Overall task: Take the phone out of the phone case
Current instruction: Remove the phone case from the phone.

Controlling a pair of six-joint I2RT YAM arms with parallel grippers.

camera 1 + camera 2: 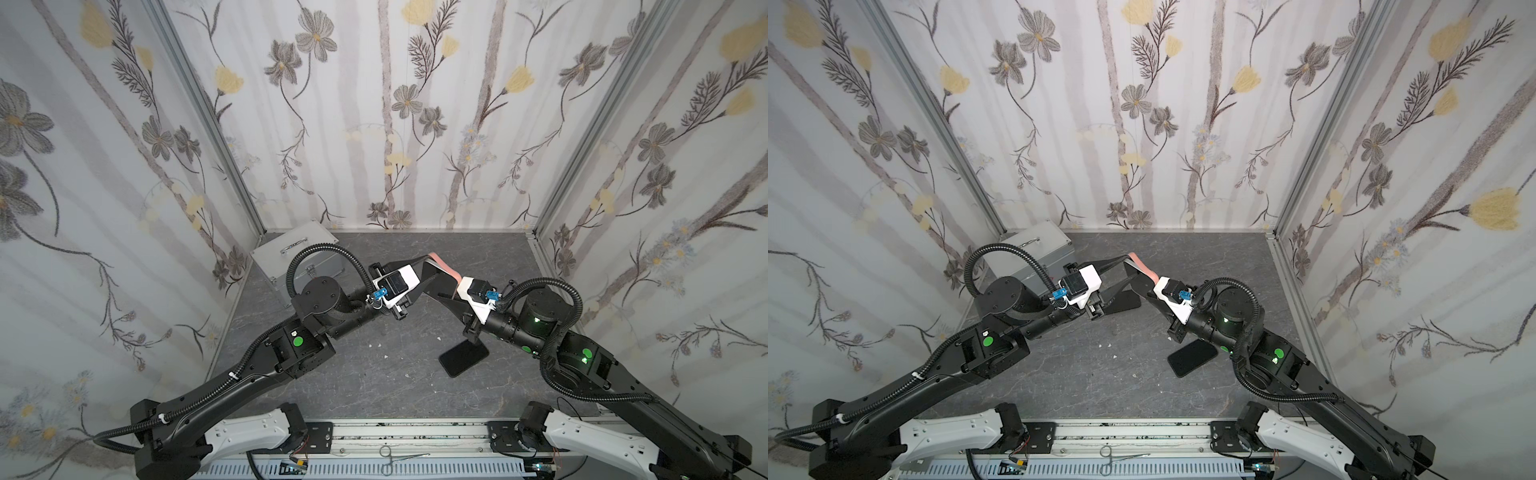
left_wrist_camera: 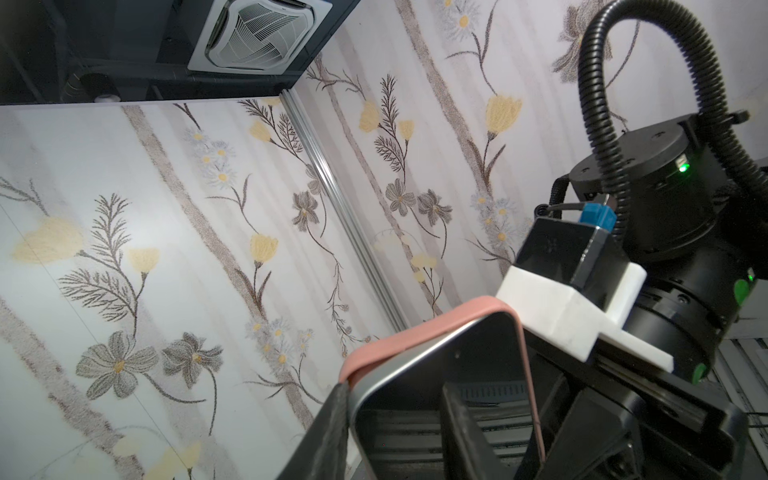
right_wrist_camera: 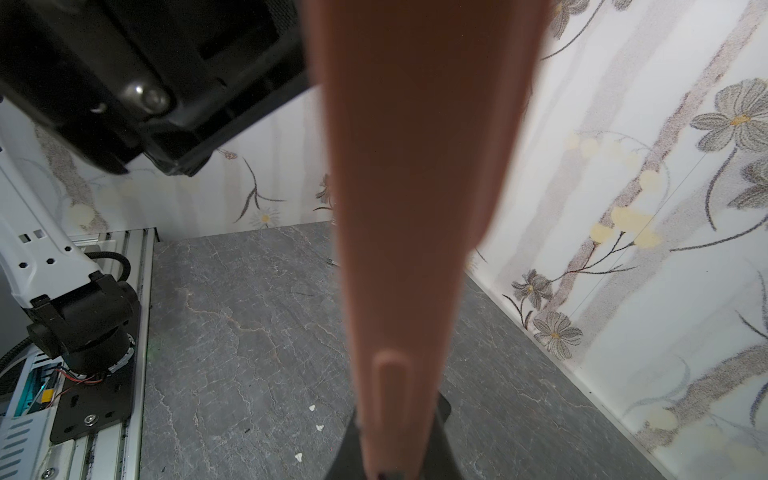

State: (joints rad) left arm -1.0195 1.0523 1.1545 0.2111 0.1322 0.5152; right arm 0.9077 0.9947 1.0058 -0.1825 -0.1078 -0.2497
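Clamping the right jaws on the pink phone case (image 3: 407, 249), raised above the counter (image 1: 374, 374); straddling a corner of the phone (image 2: 415, 374) inside it with the left jaws, unable to tell whether gripping.

You have nothing legible to read here (the mark on the camera housing (image 1: 395, 282) is too faint).

The left arm (image 1: 249, 374) and right arm (image 1: 602, 374) both reach forward and inward with elbows bent, so their wrists meet raised in the middle. The left claw (image 1: 430, 270) points toward the right arm, its fingers (image 2: 328, 436) standing partly apart. The right claw (image 1: 455, 287) points back toward it, pinched tight, with its tips just beside the left claw's.
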